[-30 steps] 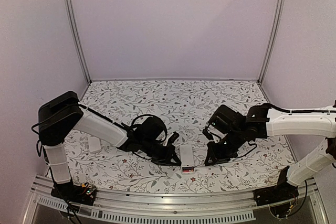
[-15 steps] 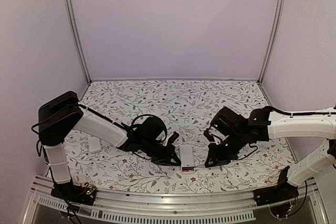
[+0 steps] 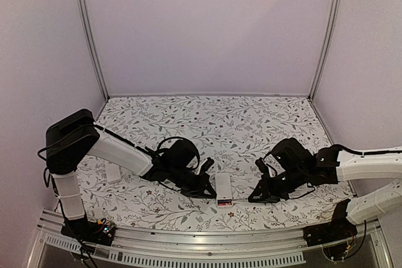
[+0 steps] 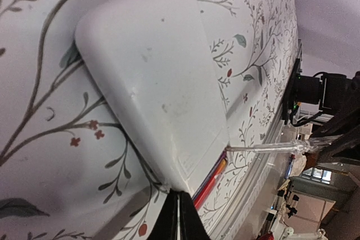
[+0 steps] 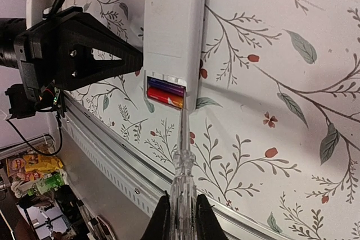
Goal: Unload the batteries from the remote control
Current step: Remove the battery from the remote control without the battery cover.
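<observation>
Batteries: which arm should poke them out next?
Right. The right gripper is shut on the clear stick tool, tip beside the red cylindrical battery. The shut left gripper only braces the white plastic remote.

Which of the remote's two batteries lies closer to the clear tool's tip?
The red cylindrical battery, at the open end of the white remote, by the clear tool; the purple battery lies beside it, farther from the tip.

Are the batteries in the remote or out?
In. Two batteries, one purple, one red-orange, lie side by side in the remote's open end.
</observation>
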Tool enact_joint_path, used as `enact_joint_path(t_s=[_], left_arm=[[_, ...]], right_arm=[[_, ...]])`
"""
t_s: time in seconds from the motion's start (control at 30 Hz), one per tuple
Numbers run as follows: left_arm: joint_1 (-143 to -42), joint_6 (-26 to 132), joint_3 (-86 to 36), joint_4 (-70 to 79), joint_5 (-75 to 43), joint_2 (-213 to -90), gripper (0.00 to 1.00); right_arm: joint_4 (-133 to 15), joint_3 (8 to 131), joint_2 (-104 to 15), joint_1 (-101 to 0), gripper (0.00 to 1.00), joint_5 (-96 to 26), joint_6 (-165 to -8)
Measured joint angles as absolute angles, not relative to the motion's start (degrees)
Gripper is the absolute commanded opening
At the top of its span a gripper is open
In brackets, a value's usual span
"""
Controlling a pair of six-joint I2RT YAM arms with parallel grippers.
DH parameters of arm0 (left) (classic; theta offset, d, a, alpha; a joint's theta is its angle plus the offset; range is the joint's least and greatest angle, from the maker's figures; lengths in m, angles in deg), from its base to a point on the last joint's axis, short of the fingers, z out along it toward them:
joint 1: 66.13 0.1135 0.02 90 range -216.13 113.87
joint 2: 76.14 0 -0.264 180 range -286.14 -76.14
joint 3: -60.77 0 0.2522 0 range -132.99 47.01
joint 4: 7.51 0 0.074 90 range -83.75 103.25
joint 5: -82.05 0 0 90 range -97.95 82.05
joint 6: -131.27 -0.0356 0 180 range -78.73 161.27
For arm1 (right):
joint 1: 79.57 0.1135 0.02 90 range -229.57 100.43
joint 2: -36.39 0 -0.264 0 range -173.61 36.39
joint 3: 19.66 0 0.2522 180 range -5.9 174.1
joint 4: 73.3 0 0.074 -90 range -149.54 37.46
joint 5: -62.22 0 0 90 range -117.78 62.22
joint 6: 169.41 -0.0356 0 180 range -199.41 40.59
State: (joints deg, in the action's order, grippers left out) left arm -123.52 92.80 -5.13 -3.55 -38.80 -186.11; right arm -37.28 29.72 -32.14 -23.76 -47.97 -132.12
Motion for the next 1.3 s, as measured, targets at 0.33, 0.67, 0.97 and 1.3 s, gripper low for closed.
enact_joint_path(t_s=[0.33, 0.67, 0.97, 1.3], left_arm=[[-123.5, 92.8, -5.2, -3.5, -38.8, -186.2, 0.02], [-123.7, 92.8, -5.8, -3.7, -39.4, -186.7, 0.02], [-123.7, 92.8, -5.8, -3.7, -39.5, -186.7, 0.02], [-123.7, 92.8, -5.8, -3.7, -39.5, -186.7, 0.02]], right_arm=[[-46.5, 22.9, -27.4, -25.6, 0.0, -50.9, -137.1], [-57.5, 22.6, -26.1, -25.6, 0.0, -54.8, -137.8], [-48.5, 25.7, -25.0, -25.6, 0.0, -51.0, -135.7], [-35.3, 27.8, -24.4, -25.6, 0.0, -46.1, -131.7]])
